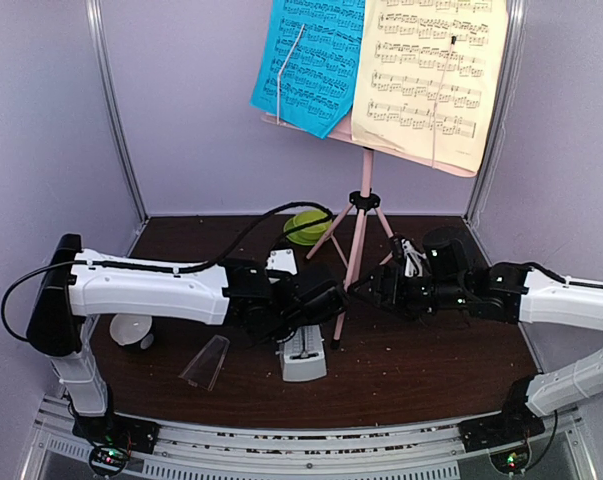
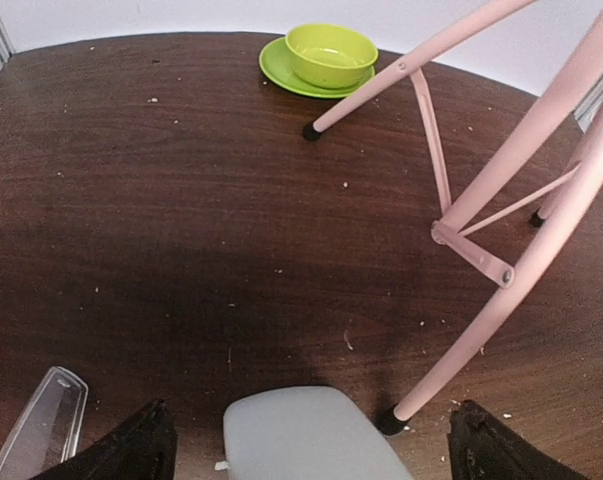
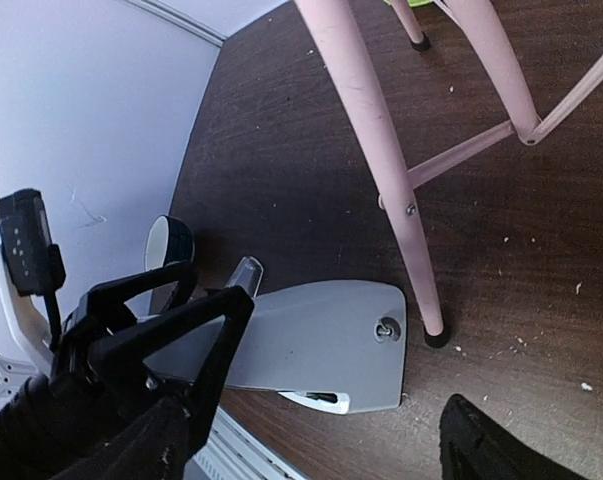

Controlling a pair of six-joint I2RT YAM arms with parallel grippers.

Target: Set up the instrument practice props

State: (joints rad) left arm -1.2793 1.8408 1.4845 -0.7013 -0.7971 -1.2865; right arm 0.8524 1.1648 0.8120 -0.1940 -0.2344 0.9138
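The pink music stand (image 1: 358, 235) stands at the back centre on its tripod legs. The blue page (image 1: 311, 60) and the pale-yellow page (image 1: 431, 70) rest on its desk. The white metronome (image 1: 303, 355) sits on the table beside the stand's front foot, and its clear cover (image 1: 206, 362) lies apart to the left. My left gripper (image 1: 306, 312) is over the metronome. In the left wrist view it (image 2: 311, 445) is open, with the metronome (image 2: 311, 435) between its fingers and gaps on both sides. My right gripper (image 1: 366, 287) is open and empty by the stand's pole. It also shows in the right wrist view (image 3: 296, 445).
A green bowl on a saucer (image 1: 306, 226) sits behind the stand's legs. A white-and-black cup (image 1: 131, 330) stands at the front left. The stand's legs (image 2: 451, 170) spread between the two arms. Walls close in the back and both sides.
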